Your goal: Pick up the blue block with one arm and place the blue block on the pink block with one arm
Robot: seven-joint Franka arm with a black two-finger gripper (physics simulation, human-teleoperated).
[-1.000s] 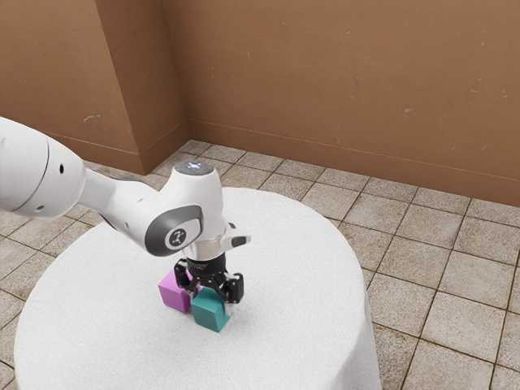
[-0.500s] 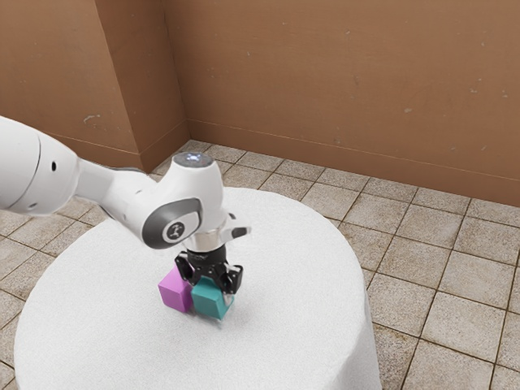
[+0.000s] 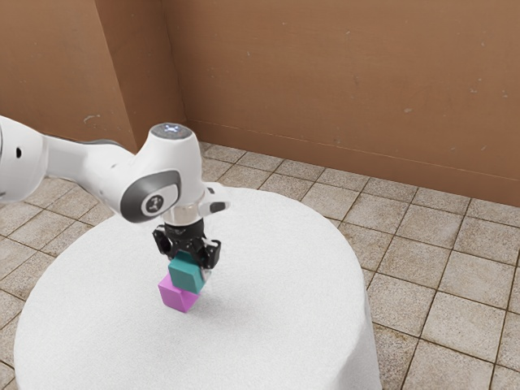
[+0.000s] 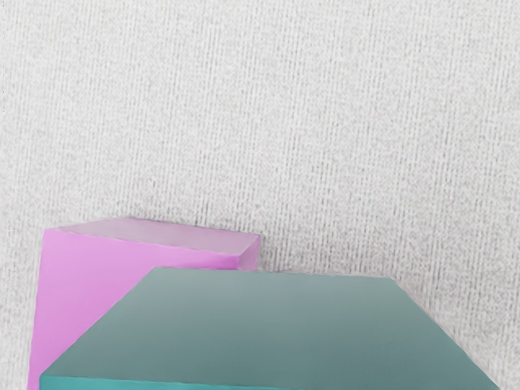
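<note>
Pinching the blue block [image 3: 186,276], the pincer [image 3: 189,260] holds it over, perhaps touching, pink block [image 3: 176,297].

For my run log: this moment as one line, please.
phase: place | gripper: shut on blue block | blue block: above pink block, contact unclear

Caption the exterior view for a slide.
Franka hand holds the blue block over the pink block on a round white table.

Exterior oblique, far; wrist close (sharing pink block [image 3: 177,296]).
</note>
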